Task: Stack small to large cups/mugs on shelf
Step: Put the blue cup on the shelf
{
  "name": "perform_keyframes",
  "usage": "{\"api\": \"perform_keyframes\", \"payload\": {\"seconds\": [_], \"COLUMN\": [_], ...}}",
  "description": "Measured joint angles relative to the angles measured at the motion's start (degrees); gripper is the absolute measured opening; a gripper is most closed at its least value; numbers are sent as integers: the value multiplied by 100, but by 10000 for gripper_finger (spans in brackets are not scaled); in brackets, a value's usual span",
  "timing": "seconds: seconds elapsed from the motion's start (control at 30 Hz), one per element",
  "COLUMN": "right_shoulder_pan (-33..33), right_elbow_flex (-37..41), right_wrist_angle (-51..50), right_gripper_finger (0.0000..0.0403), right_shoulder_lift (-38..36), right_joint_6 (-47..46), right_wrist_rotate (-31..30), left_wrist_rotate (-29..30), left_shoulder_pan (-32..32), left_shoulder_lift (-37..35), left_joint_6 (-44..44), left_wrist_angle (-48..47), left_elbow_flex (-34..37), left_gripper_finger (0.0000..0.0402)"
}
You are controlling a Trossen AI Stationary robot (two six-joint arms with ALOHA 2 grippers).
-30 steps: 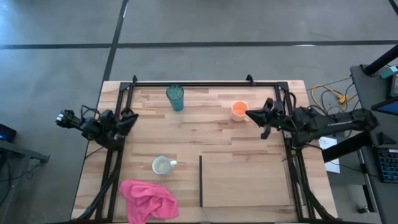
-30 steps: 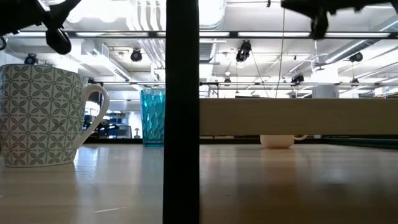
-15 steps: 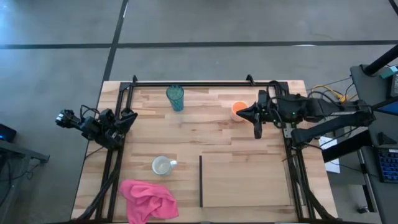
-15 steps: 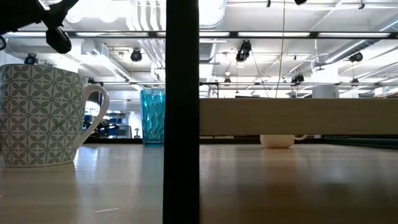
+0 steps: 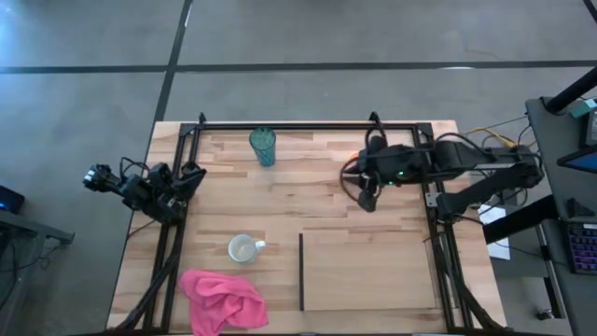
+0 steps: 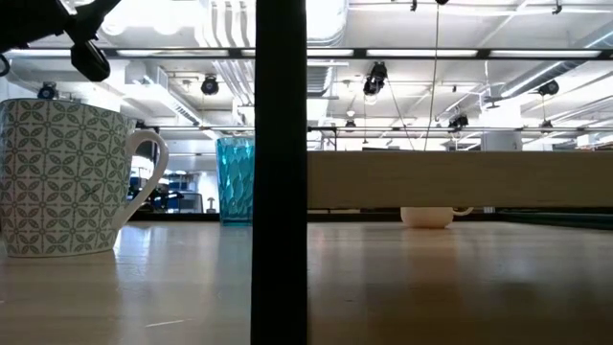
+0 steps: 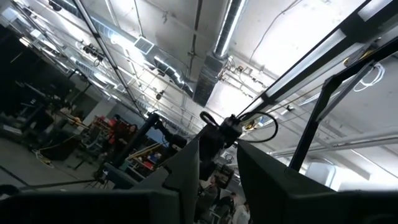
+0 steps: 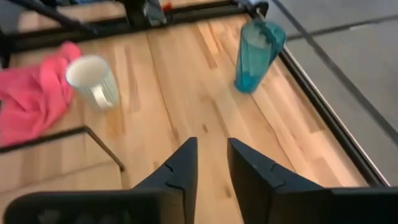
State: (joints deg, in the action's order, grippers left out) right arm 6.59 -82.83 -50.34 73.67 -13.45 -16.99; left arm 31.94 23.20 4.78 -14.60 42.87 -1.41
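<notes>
On the tabletop (image 5: 308, 201), the right gripper (image 5: 366, 198), fingers slightly parted and empty, hovers over the hidden orange mug and could tip it descending.

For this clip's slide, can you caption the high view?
Right gripper hovers by the orange mug; teal tumbler, white mug and empty shelf wait; left gripper parked.

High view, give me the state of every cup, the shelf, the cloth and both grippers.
shelf: flat, no cup on it.
right gripper: jaws open, empty.
left gripper: jaws open, empty, at the table's edge.
teal tumbler: upright on the table.
white mug: upright, beside the shelf.
orange mug: upright, under the right gripper.
pink cloth: crumpled.
</notes>
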Motion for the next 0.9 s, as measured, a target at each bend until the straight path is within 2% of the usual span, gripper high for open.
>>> {"api": "perform_keyframes", "payload": {"seconds": [0.13, 0.27, 0.57, 0.9], "right_shoulder_pan": [-2, -2, -161, -300], "right_elbow_flex": [-116, -238, -319, -319], "right_wrist_angle": [-380, -816, -1810, -1854], "right_gripper_finger": [97, 96, 78, 69], "right_shoulder_lift": [291, 508, 712, 620], "right_joint_6": [-109, -423, -710, -646], "right_wrist_rotate": [2, 2, 81, 92], "left_wrist_rotate": [0, 2, 167, 208], "left_shoulder_pan": [1, 2, 0, 1], "left_shoulder_lift": [36, 191, 1048, 2430], "left_joint_6": [137, 148, 140, 70], "left_wrist_angle": [-461, -1482, -4662, -7503], "left_elbow_flex": [-303, -935, -3052, -5270], "left_gripper_finger": [96, 96, 96, 96]}}
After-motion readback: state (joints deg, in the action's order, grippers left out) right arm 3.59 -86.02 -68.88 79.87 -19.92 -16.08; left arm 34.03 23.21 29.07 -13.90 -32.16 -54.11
